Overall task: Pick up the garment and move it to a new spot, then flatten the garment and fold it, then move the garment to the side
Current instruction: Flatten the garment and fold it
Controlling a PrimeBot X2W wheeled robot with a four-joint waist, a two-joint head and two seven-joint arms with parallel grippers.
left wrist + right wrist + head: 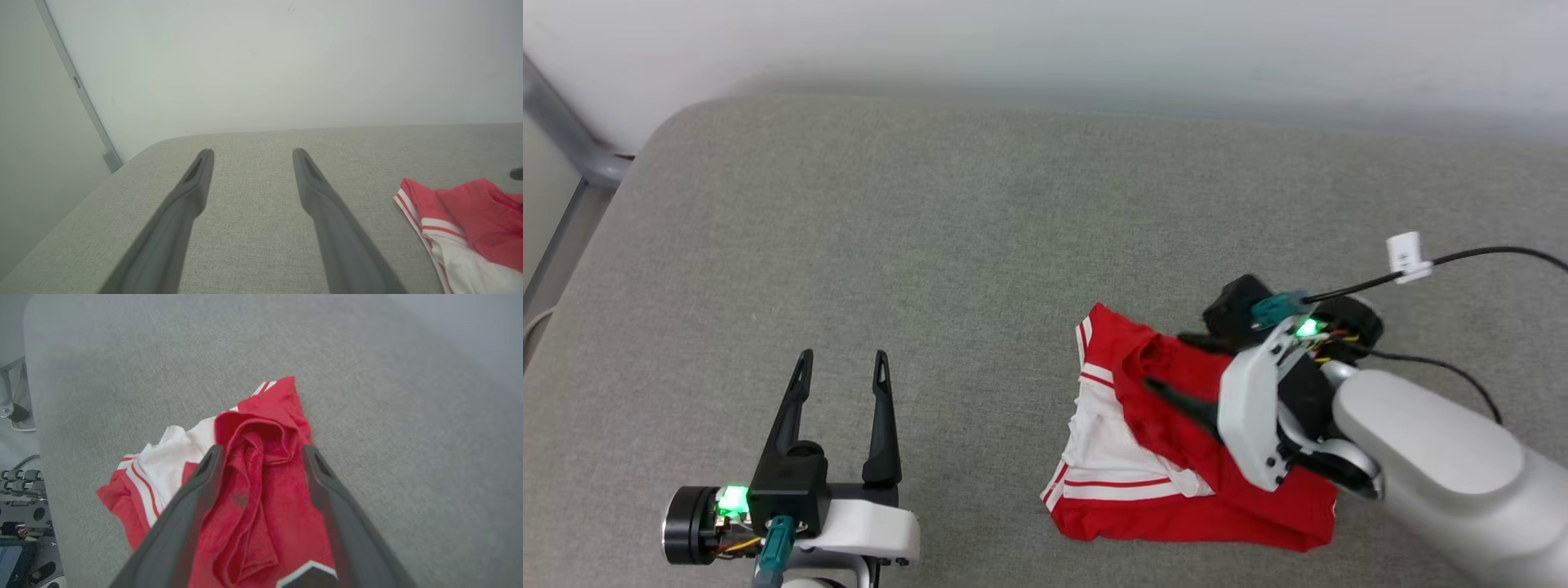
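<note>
The garment (1123, 457) lies roughly folded on the right part of the grey padded table (947, 245), red with a white striped sleeve turned up. My right gripper (1183, 365) hovers low over its red part with its fingers spread wide. In the right wrist view a bunched red ridge of the garment (278, 404) lies loose between the tips of the right gripper (262, 453). My left gripper (843, 363) stands open at the lower left over bare table, well apart from the cloth. The left wrist view shows the left gripper (253, 153) holding nothing and the garment (470, 212) at its right edge.
A pale wall (1045, 49) runs right behind the table's far edge. A metal frame post (564, 131) stands past the rounded far-left corner. A black cable with a white tag (1407, 255) trails from my right wrist.
</note>
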